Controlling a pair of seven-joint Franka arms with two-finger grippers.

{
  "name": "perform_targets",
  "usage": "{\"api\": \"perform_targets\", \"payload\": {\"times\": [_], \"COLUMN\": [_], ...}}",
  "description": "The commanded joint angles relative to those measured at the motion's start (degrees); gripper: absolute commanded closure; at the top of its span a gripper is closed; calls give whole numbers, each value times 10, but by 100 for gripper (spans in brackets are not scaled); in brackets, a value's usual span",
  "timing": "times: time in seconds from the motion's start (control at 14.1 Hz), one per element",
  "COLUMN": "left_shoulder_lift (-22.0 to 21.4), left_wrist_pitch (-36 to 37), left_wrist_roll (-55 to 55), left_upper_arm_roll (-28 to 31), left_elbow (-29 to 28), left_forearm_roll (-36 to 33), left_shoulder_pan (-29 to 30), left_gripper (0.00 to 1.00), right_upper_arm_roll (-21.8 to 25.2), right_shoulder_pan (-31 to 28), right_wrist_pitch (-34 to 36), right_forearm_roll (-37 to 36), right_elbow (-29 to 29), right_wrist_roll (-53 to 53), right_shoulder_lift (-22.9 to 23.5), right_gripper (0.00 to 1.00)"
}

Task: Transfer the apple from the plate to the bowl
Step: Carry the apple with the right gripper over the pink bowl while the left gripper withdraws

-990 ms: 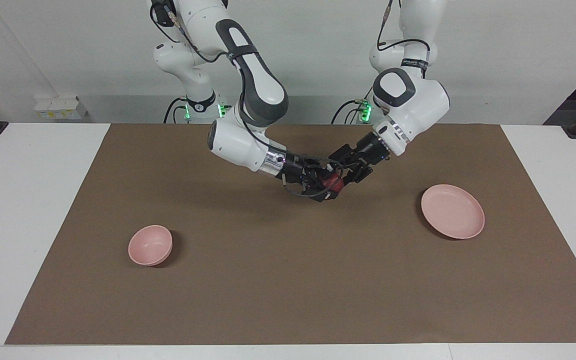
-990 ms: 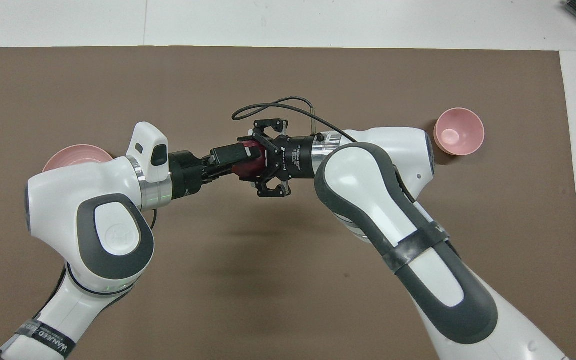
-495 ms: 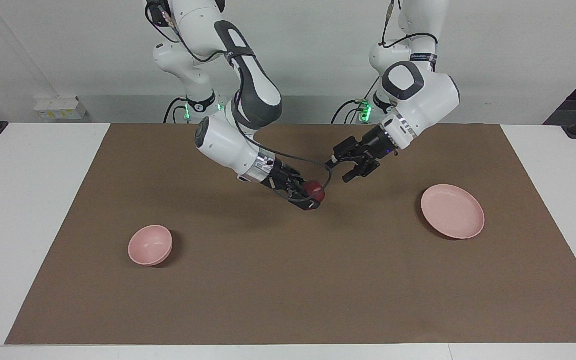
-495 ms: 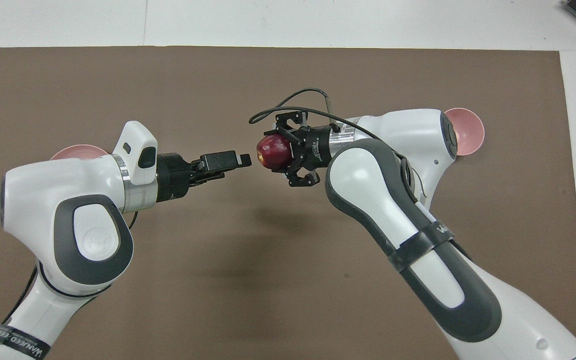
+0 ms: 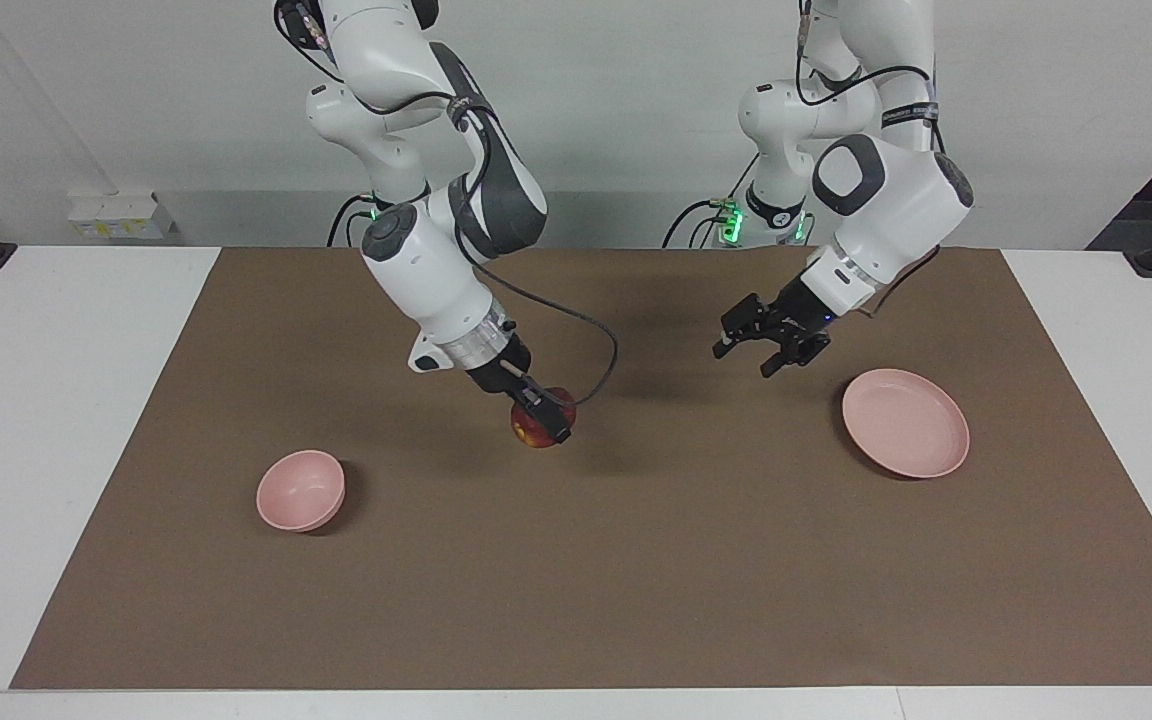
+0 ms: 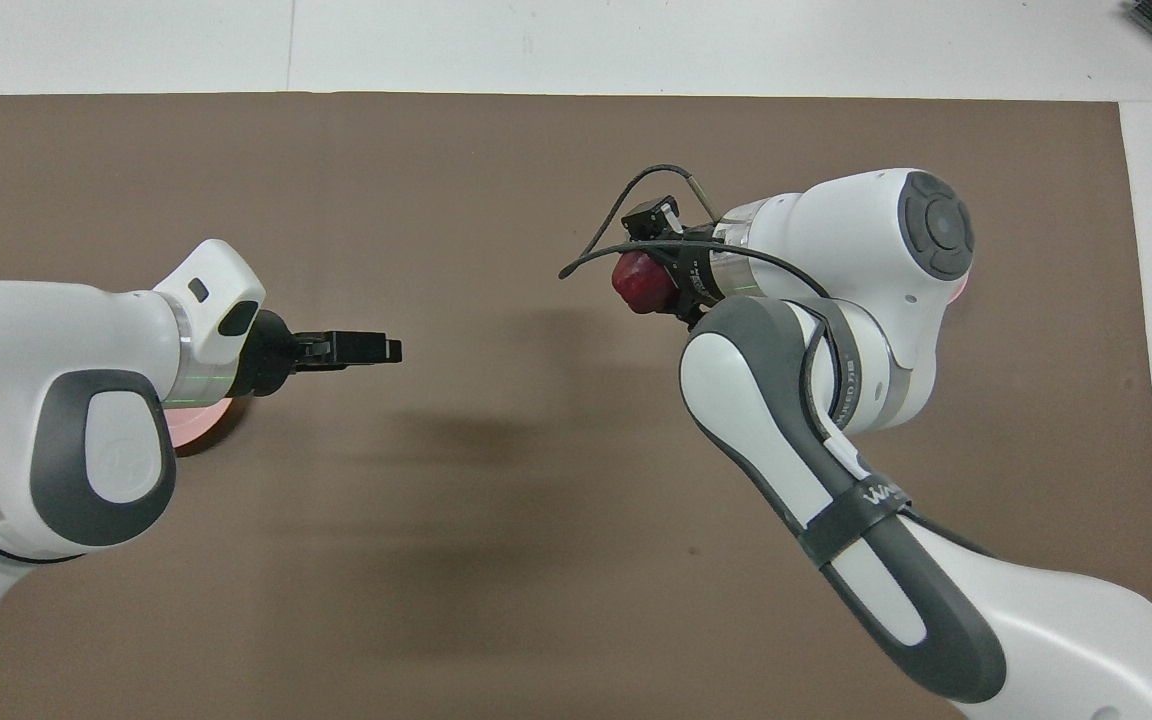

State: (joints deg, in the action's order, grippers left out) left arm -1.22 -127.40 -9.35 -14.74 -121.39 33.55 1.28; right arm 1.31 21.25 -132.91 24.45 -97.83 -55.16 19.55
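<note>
Since half a second ago, drawn apart after the handover: right gripper (image 5: 546,420) swung down and toward the bowl's end of the table, left gripper (image 5: 766,355) pulled back toward the plate. Apple (image 5: 533,430) clamped between the right gripper's fingers, tilted downward, held in the air over the brown mat (image 5: 576,600) near the middle of the table, between bowl and plate. In the overhead view, apple (image 6: 641,282) showing dark red just past the right wrist, a black cable (image 6: 636,215) looping over it. Left gripper (image 6: 376,348) carrying nothing, fingers spread apart, hanging over bare mat just beside the plate. Plate (image 5: 906,422) lying flat toward the left arm's end of the table with nothing on it; in the overhead view only a pink sliver (image 6: 198,428) visible under the left arm. Bowl (image 5: 301,490) standing upright toward the right arm's end, well apart from the apple, nothing in it; from overhead almost wholly hidden under the right arm's elbow
</note>
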Motion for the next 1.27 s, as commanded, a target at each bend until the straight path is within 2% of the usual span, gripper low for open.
{"api": "perform_targets", "payload": {"times": [0.0,0.14,0.21,0.49,0.71,0.99,1.2], "left_shoulder_lift": [3,5,9,8,7,3,-1], "left_wrist_pitch": [61,111,138,277,375,448,453], "left_wrist_roll": [6,6,7,5,3,3,6], "left_upper_arm_roll": [37,61,72,130,150,176,178], "left_elbow": [37,88,114,247,333,375,382], "left_forearm_roll": [-127,-218,-241,-310,-316,-318,-319], "left_shoulder_pan": [-3,-4,-5,-30,-48,-65,-60], "left_gripper": [0,0,0,0,0,0,0], "right_upper_arm_roll": [-5,-4,-3,-4,-4,-4,-4], "right_shoulder_pan": [-34,-66,-76,-122,-166,-205,-226], "right_wrist_pitch": [5,5,5,11,6,-73,-132], "right_forearm_roll": [-59,-63,-67,-170,-189,-254,-259], "right_elbow": [-1,-1,-1,-11,-42,-86,-119], "right_wrist_roll": [74,174,222,382,520,608,625], "right_shoulder_lift": [-10,-12,-12,-20,-32,-41,-35], "right_gripper": [100,100,100,100,100,100,100]}}
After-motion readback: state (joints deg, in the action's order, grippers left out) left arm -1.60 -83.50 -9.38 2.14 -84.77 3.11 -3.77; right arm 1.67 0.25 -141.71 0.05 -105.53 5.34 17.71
